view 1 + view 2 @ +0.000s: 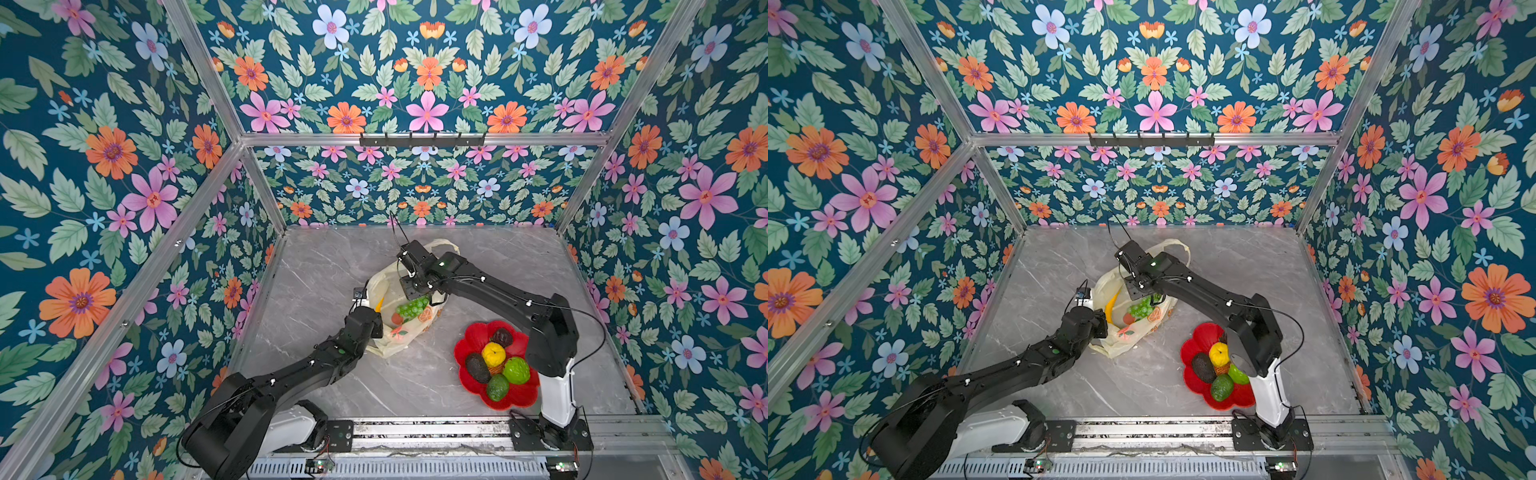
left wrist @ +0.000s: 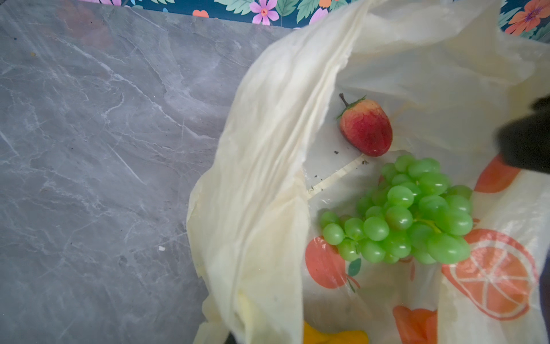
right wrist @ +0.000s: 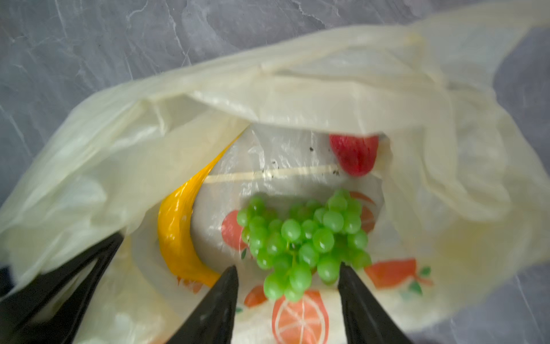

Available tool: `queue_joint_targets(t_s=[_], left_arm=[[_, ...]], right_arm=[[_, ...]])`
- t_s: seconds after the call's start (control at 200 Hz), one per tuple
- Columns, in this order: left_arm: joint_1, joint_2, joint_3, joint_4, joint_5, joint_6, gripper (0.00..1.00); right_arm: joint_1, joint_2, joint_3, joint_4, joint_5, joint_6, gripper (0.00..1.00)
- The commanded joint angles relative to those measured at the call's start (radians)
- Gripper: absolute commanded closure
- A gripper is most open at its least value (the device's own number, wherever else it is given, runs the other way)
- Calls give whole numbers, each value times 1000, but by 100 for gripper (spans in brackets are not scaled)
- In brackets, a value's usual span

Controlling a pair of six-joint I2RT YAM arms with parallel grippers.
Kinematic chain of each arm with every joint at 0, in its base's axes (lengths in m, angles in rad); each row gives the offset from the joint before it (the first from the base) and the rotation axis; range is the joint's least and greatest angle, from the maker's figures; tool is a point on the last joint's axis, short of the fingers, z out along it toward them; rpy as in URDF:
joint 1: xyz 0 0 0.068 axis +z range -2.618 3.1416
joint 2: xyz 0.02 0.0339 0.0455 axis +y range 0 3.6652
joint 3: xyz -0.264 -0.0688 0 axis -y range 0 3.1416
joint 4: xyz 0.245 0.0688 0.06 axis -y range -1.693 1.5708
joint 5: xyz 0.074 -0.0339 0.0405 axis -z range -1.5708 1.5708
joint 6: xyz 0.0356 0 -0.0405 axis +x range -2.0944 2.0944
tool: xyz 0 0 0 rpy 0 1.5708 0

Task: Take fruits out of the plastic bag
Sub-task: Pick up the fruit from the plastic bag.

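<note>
Over grapes (image 3: 303,241), right tool (image 3: 287,266) apart, right-wrist view only; left tool (image 3: 108,248) tight on bag (image 3: 297,89).

Left arm (image 1: 307,368): matte black, thick rounded links, white base section, small green dot on forearm, white cable clips. Right arm (image 1: 490,286): same black shell, white lower section, green light near wrist, thin black cable looping behind. Right claw (image 3: 287,266): black pointed wedge tips.
</note>
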Motion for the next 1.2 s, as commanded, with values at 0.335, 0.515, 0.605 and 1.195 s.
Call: queue_joint_targets(t_s=[0.335,0.515,0.605,1.195], left_arm=[[-1,-13,-2,7,0,16,93],[1,-8,0,10,6,15,93],[0,-5,1,11,6,16,93],[0,-6,1,10,7,17,93]], right_arm=[[-82,308,304,-110,110,-90,37],[-118,371,359,-117,84,-24,34],[-126,398,385,-116,85,-5,34],[-146,493,487,-131,63,14,39]])
